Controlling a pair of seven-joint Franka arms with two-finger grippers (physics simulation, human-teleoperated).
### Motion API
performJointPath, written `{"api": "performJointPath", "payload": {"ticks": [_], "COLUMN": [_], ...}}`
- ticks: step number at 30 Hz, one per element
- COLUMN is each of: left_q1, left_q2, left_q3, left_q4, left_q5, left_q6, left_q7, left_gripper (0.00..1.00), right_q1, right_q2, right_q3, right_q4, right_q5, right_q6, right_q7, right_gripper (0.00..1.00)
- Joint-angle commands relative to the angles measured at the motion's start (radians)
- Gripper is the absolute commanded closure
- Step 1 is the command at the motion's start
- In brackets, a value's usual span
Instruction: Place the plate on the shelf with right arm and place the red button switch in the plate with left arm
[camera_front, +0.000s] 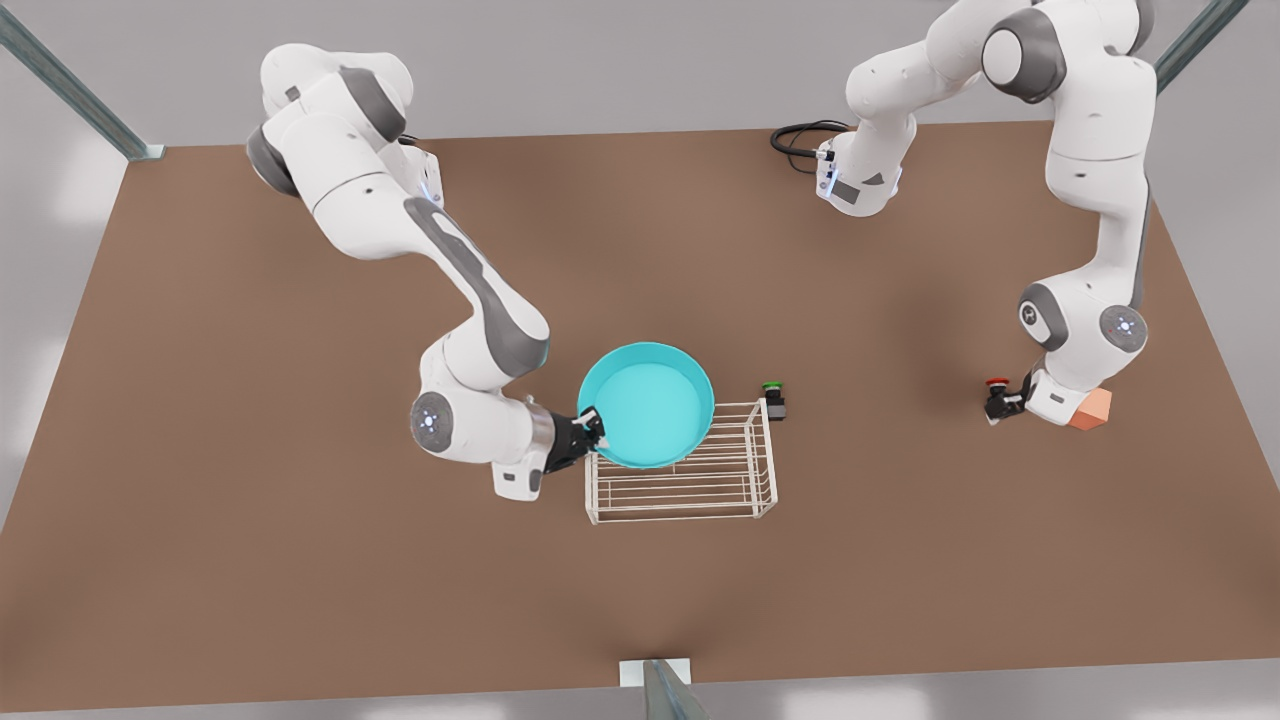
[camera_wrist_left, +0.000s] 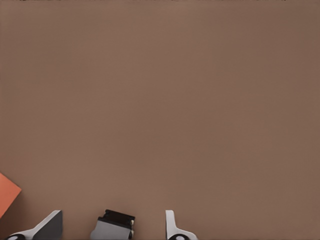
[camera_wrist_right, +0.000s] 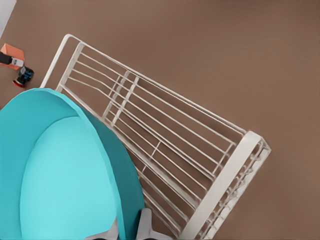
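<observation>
In the front view, the arm at the left is my right arm. Its gripper (camera_front: 592, 425) is shut on the near-left rim of the turquoise plate (camera_front: 650, 405). The plate (camera_wrist_right: 60, 170) is tilted, over the far left part of the white wire shelf (camera_front: 700, 490); whether it touches the shelf's top (camera_wrist_right: 170, 135) is unclear. At the front view's right, my left gripper (camera_front: 1002, 402) is low at the table and open. Its fingers (camera_wrist_left: 172, 227) straddle the red button switch (camera_front: 997, 383), whose dark body (camera_wrist_left: 114, 225) sits between them with gaps on both sides.
A green-capped switch (camera_front: 772, 398) stands by the shelf's far right corner. An orange cube (camera_front: 1092, 408) lies just behind the left gripper, its corner (camera_wrist_left: 7, 195) visible in the left wrist view. A black cable (camera_front: 800, 140) loops at the table's far edge.
</observation>
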Motion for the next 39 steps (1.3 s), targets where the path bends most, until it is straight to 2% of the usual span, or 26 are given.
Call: {"api": "performJointPath", "payload": {"ticks": [1, 8, 9, 10, 11, 12, 13, 14, 15, 16, 17, 18, 20, 21, 23, 25, 27, 29, 35, 39], "left_q1": [0.000, 0.006, 0.006, 0.006, 0.008, 0.008, 0.008, 0.008, 0.006, 0.008, 0.006, 0.005, 0.003, 0.003, -0.001, -0.004, -0.024, -0.116, -0.322, -0.445], "left_q2": [0.000, 0.046, 0.047, 0.049, 0.050, 0.050, 0.049, 0.049, 0.049, 0.049, 0.049, 0.043, 0.018, -0.003, -0.025, -0.037, -0.032, -0.023, -0.026, -0.025], "left_q3": [-0.001, 0.001, 0.001, 0.001, 0.001, 0.001, 0.001, 0.001, 0.001, 0.001, 0.001, 0.001, 0.001, 0.001, -0.007, -0.035, -0.073, -0.073, -0.078, -0.087], "left_q4": [-0.016, -0.045, -0.045, -0.045, -0.045, -0.046, -0.045, -0.045, -0.045, -0.045, -0.045, -0.043, -0.037, -0.019, 0.035, 0.162, 0.224, 0.313, 0.397, 0.517], "left_q5": [0.002, 0.002, 0.002, 0.002, 0.002, 0.002, 0.002, 0.002, 0.001, 0.001, -0.001, 0.001, 0.001, 0.001, 0.001, 0.004, 0.027, 0.071, 0.064, 0.056], "left_q6": [0.071, 0.100, 0.103, 0.105, 0.105, 0.103, 0.103, 0.101, 0.101, 0.101, 0.101, 0.097, 0.088, 0.016, -0.081, -0.268, -0.314, -0.403, -0.506, -0.647], "left_q7": [0.074, 0.086, 0.086, 0.088, 0.086, 0.086, 0.083, 0.076, 0.076, 0.074, 0.074, 0.068, 0.072, 0.071, 0.071, 0.062, 0.031, -0.095, -0.377, -0.575], "left_gripper": [0.00, 0.00, 0.00, 0.00, 0.00, 0.00, 0.21, 0.42, 0.46, 0.48, 0.57, 0.59, 0.61, 0.61, 0.61, 0.61, 0.61, 0.61, 0.61, 0.61], "right_q1": [0.005, 0.065, 0.073, 0.073, 0.065, 0.044, 0.041, 0.039, 0.039, 0.039, 0.025, 0.025, 0.010, 0.012, -0.002, -0.064, -0.064, -0.064, -0.062, -0.062], "right_q2": [0.006, 0.063, 0.066, 0.064, 0.040, -0.008, -0.106, -0.236, -0.276, -0.293, -0.299, -0.331, -0.439, -0.456, -0.445, -0.448, -0.447, -0.445, -0.440, -0.439], "right_q3": [-0.003, -0.034, -0.034, -0.034, -0.043, -0.051, -0.103, -0.221, -0.302, -0.373, -0.459, -0.496, -0.503, -0.502, -0.506, -0.508, -0.505, -0.505, -0.505, -0.503], "right_q4": [0.011, 0.047, 0.047, 0.045, 0.044, 0.039, 0.040, 0.037, 0.036, 0.034, 0.031, -0.050, -0.239, -0.280, -0.271, -0.268, -0.263, -0.256, -0.253, -0.253], "right_q5": [-0.001, -0.001, -0.001, -0.001, -0.004, -0.006, -0.006, -0.015, -0.070, -0.213, -0.267, -0.336, -0.385, -0.445, -0.495, -0.489, -0.494, -0.500, -0.500, -0.500], "right_q6": [0.091, 0.178, 0.186, 0.193, 0.181, 0.135, 0.029, -0.090, -0.184, -0.273, -0.383, -0.390, -0.348, -0.356, -0.379, -0.462, -0.465, -0.465, -0.465, -0.465], "right_q7": [0.442, 0.502, 0.503, 0.516, 0.529, 0.529, 0.531, 0.516, 0.454, 0.327, 0.184, 0.170, 0.158, 0.157, 0.157, 0.108, 0.109, 0.111, 0.111, 0.111], "right_gripper": [0.74, 0.74, 0.68, 0.21, 0.00, 0.00, 0.00, 0.00, 0.00, 0.00, 0.00, 0.00, 0.00, 0.00, 0.00, 0.00, 0.00, 0.00, 0.00, 0.00]}}
